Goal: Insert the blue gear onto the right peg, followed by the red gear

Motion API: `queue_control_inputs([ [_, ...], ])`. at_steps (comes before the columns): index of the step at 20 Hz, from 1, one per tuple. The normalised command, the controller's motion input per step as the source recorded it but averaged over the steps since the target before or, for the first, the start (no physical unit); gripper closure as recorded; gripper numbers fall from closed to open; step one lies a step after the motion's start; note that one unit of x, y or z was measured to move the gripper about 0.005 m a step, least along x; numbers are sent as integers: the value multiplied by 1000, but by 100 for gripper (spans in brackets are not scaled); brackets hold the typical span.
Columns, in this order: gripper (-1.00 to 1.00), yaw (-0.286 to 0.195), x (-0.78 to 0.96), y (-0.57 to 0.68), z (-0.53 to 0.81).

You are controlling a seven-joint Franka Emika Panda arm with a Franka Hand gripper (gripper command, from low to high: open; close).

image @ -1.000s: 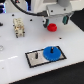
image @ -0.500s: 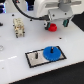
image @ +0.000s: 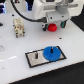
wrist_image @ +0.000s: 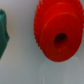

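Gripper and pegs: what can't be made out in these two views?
- Gripper: in the exterior view its fingertips stand apart at the red gear; how far open is unclear. The wrist view shows only one finger.
- Right peg: the blue gear lies over that end of the plate in the exterior view; the pin is too small to see.
- Green finger: cut off by the wrist view's edge, only partly visible.

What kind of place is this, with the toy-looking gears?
It looks like a robot test bench, probably in a lab. A white table holds a grey plate with pegs, and a blue gear sits on it. A red gear lies under the robot's arm.
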Motion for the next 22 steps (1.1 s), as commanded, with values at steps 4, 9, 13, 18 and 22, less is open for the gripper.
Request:
queue_control_inputs([
  [4,100,0,-314,-111,-124],
  [9,100,0,-246,-109,46],
  [13,100,0,39,-25,519],
  [18,100,0,418,-96,767],
  [22,100,0,620,-237,660],
])
